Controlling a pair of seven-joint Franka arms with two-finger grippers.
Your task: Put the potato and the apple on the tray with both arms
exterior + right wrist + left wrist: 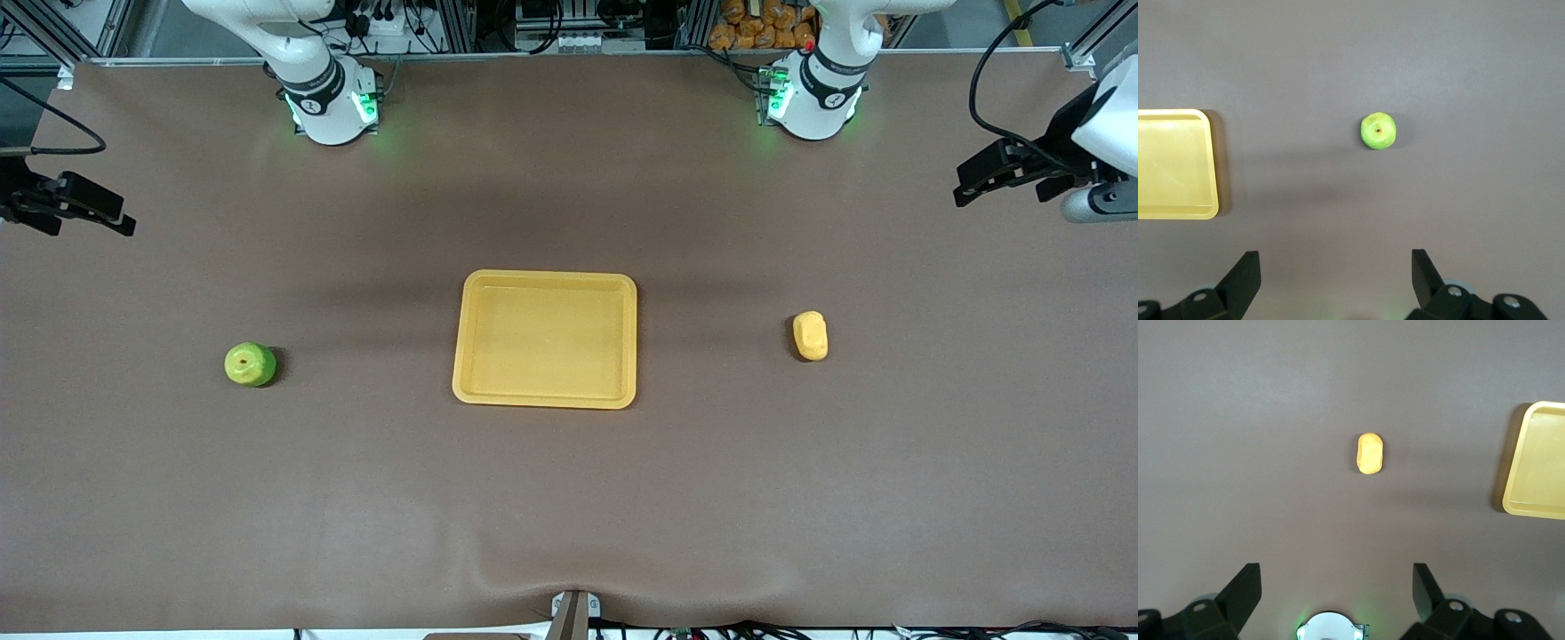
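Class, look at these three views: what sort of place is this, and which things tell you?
Probably a robotics lab bench: two white arms bolted at a brown-covered table, aluminium framing and cables along its edge, and props laid out: apple, potato, tray.

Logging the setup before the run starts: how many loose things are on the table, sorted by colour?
Yellow-orange: 2, the tray and the potato
Green: 1, the apple
Total: 3
Nothing is on the tray yet. The left gripper and right gripper are both open, holding nothing.
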